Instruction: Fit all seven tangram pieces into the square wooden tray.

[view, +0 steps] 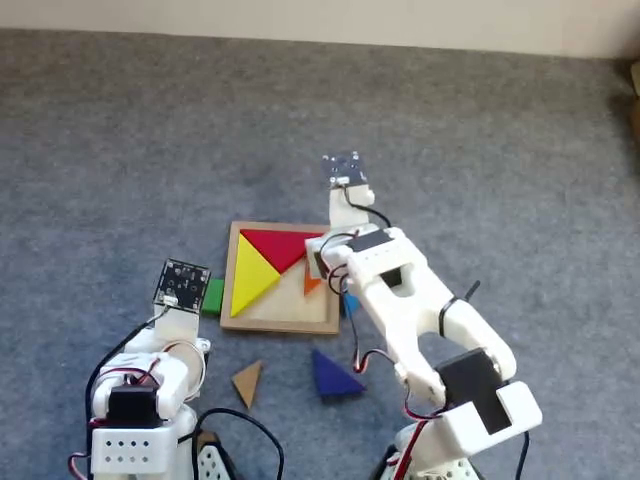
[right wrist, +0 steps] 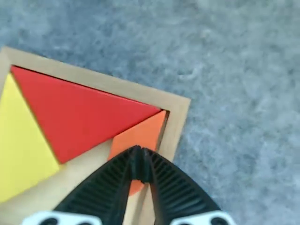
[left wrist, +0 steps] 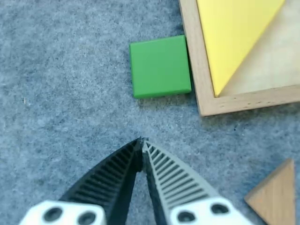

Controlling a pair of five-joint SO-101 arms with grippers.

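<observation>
Nearest the lens, the right gripper is seen with its jaws drawn together, the tips set on the orange piece. That piece lies in a corner of the wooden tray, against the red triangle. It is not pinched but merely pressed. The left gripper is likewise closed and empty over the carpet, near the green square, which lies outside the tray, just beside its rim. At lower centre of the high view, a tan triangle and a dark blue triangle are left on the carpet, and a light blue piece is half hidden at the tray's right edge. Farther up, the yellow triangle is seated beside the red one. Seating the orange piece is judged the step in hand, with four pieces still outside. Next, it should be nudged flush against rim and red edge, then the closed jaws lifted away.
</observation>
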